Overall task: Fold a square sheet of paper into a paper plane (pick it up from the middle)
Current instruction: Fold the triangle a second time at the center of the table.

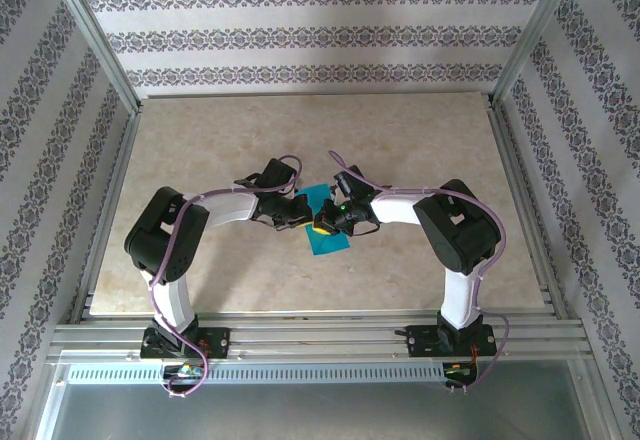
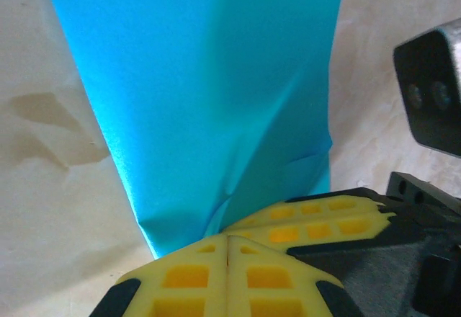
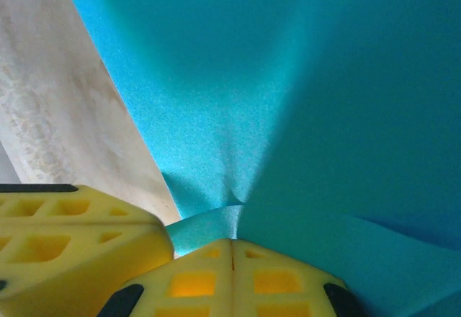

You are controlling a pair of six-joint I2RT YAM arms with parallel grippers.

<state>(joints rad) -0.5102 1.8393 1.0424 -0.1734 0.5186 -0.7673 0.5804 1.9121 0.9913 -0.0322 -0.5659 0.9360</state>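
— Well, which step?
— Looks like picking up from the middle: left fingers (image 2: 186,277) and right fingers (image 3: 193,282) are clamped on the paper (image 1: 331,241), centre frame, over the tabletop (image 1: 200,160). Next, lift together, gently.

1 paper sheet (image 1: 328,240), 2 pincers (image 2: 227,252) (image 3: 232,248), 2 arms (image 1: 215,208) (image 1: 410,205).

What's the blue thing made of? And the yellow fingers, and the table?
The blue sheet looks like thin paper: matte, with soft creases where it's pinched. The yellow fingers look like moulded plastic or rubber, matte, with square pockets; I can't tell which. The table looks like beige stone or stone-patterned laminate, mottled, faintly shiny.
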